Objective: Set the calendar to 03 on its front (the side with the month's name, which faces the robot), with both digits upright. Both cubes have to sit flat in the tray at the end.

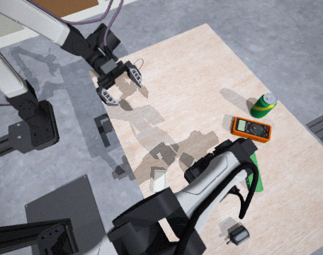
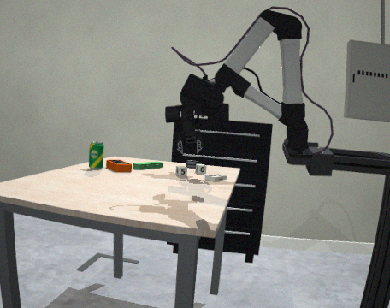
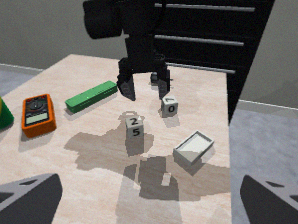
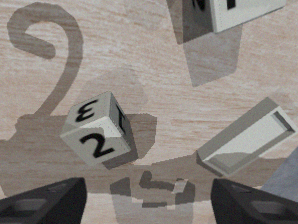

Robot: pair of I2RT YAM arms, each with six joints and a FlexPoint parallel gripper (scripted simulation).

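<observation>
One white cube stands on the table with 2 on top and 5, 3 and 1 on sides. The other cube has 7 on top and 0 on a side, and is cut off in the right wrist view. The empty white tray lies near the table edge. My right gripper is open and empty, pointing down above the cubes' area. My left gripper is open and empty, away from them. The right arm hides both cubes in the top view.
A green can, an orange multimeter and a green bar stand farther from the robot. A black plug-like object lies beyond the cubes.
</observation>
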